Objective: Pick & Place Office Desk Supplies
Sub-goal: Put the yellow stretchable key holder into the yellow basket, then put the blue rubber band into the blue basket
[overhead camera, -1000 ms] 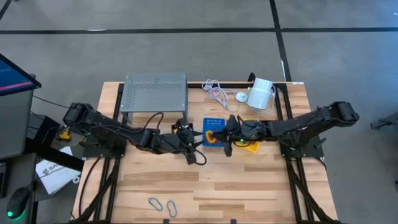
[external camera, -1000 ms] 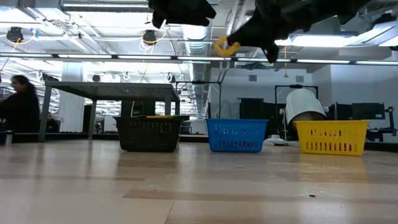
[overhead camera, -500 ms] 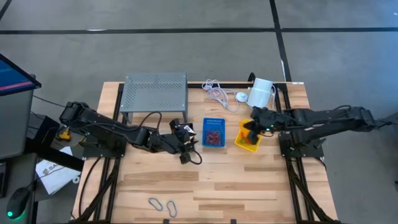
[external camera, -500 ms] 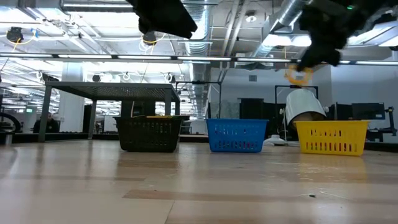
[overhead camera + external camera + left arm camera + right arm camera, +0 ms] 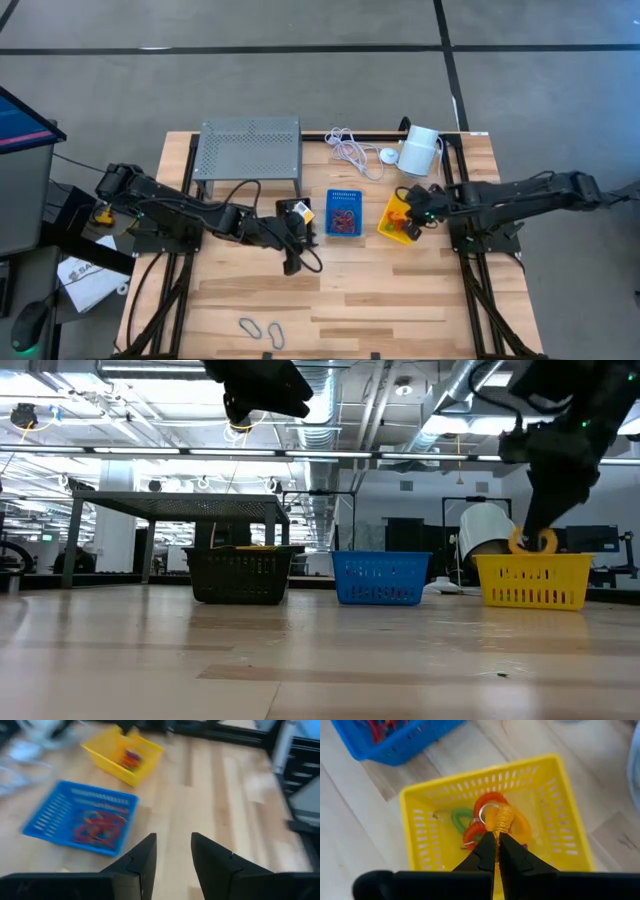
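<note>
The right pincer [image 5: 496,845] is held low over the yellow bin [image 5: 420,797], its fingers pressed together on an orange coiled loop [image 5: 501,820]. The loop is carried just inside the bin's rim, above a red loop [image 5: 487,800] and a green loop [image 5: 460,817] already lying there, so a release here would likely drop it among its kind. In the low view the loop [image 5: 533,541] is seen right at the top edge of the yellow bin [image 5: 535,582], which suggests placement is nearly done.

The left pincer [image 5: 172,850] is kept above the bare counter [image 5: 380,290], near the blue bin [image 5: 45,827]; its 2 fingers stand slightly apart and nothing is seen between them. It is probably held clear there so the right arm has room to work.

The blue bin [image 5: 343,213] is filled with a tangle of mostly red loops [image 5: 97,825]. The black bin [image 5: 243,574] stands at the far left of the row in the low view. 2 grey loops [image 5: 262,328] are left near the counter's front edge, well apart from the bins, so sorting is judged unfinished.
</note>
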